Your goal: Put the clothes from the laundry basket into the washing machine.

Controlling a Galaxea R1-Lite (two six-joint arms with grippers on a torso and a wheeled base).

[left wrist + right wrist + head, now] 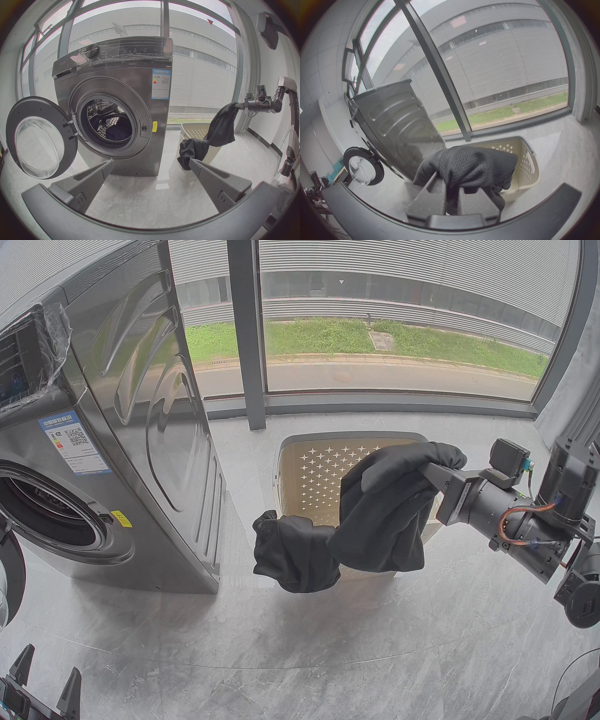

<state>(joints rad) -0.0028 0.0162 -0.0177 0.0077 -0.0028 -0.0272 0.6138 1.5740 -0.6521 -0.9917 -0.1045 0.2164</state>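
pinching dark garment [381, 521] over laundry basket [312, 480], right pincer [451, 185] clamped, left pincer [150, 162] spread wide

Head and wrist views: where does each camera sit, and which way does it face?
Head: on robot's head, looking down at basket and washer; right claw holds cloth.
Left wrist: behind open left claw, facing washer's open drum.
Right wrist: behind right claw, shut on cloth, facing window.
Shared: all show basket and cloth.
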